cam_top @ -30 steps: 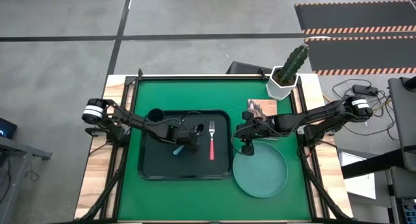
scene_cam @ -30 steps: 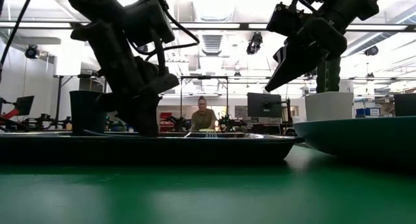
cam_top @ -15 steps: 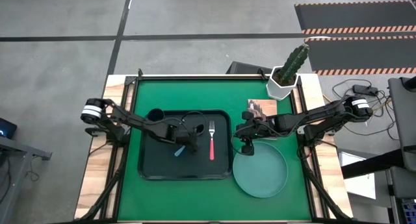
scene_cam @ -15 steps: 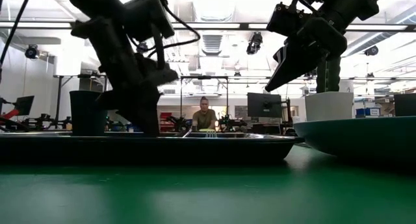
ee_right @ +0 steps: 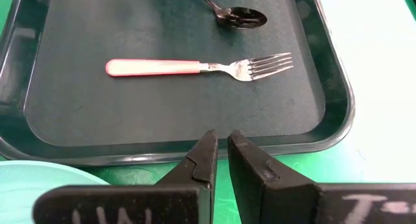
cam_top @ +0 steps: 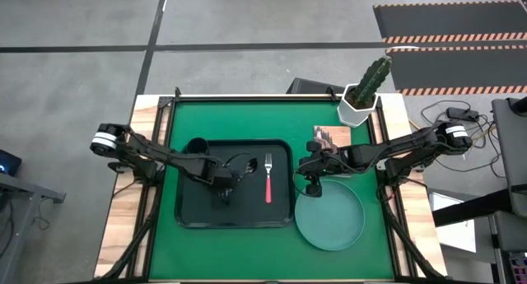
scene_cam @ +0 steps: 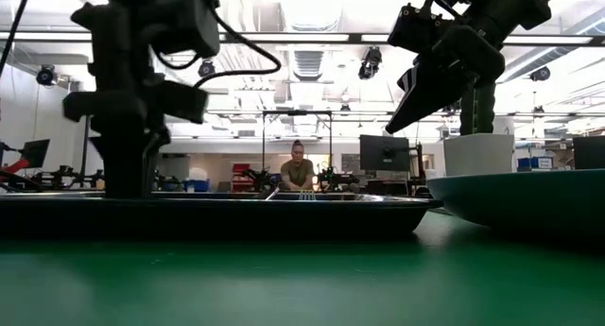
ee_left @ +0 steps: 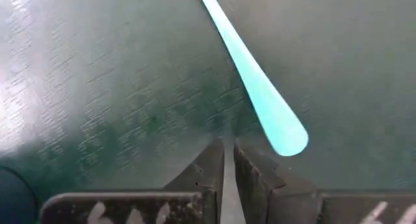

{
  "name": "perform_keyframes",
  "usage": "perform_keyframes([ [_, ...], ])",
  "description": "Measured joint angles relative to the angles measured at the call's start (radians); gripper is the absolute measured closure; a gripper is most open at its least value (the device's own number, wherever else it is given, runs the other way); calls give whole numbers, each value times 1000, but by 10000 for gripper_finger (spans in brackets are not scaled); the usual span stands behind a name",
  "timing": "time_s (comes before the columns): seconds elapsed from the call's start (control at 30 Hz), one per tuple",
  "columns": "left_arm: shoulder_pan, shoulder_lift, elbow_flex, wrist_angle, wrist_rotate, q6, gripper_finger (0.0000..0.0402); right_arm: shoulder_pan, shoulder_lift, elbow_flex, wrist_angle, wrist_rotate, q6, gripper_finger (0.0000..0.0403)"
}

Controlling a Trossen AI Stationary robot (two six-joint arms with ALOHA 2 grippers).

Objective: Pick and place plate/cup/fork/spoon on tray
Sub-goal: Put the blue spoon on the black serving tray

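On the green tabletop (cam_top: 239,119), the plate (cam_top: 331,219) is the one thing not yet on the tray (cam_top: 198,210). It lies just below and beside the right gripper (cam_top: 312,183), whose jaws are together and empty, near the plate's rim. The left gripper (ee_left: 226,160), jaws together too, hangs over the tray just short of the spoon (ee_left: 257,87), whose handle end is clear only in its wrist view. The fork (ee_right: 195,67) lies crosswise ahead of the right jaws.

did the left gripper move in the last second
Yes. In the high view the left gripper has pulled back toward the cup side of the tray, away from the fork.
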Motion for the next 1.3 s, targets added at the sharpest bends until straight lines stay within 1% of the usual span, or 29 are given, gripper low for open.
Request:
perform_keyframes([
  [0.1,0,3,-31,16,-5,13,384,0,0,0,0,0,0,376],
  [0.23,0,1,-62,91,6,9,385,0,0,0,0,0,-1,376],
  [0.53,-2,2,-57,168,18,-18,385,0,0,0,1,0,-2,376],
  [0.9,-3,2,-43,168,42,-46,385,0,0,0,1,0,-3,376],
  [1.3,-2,2,-52,311,42,-47,385,0,0,0,1,0,0,376],
])
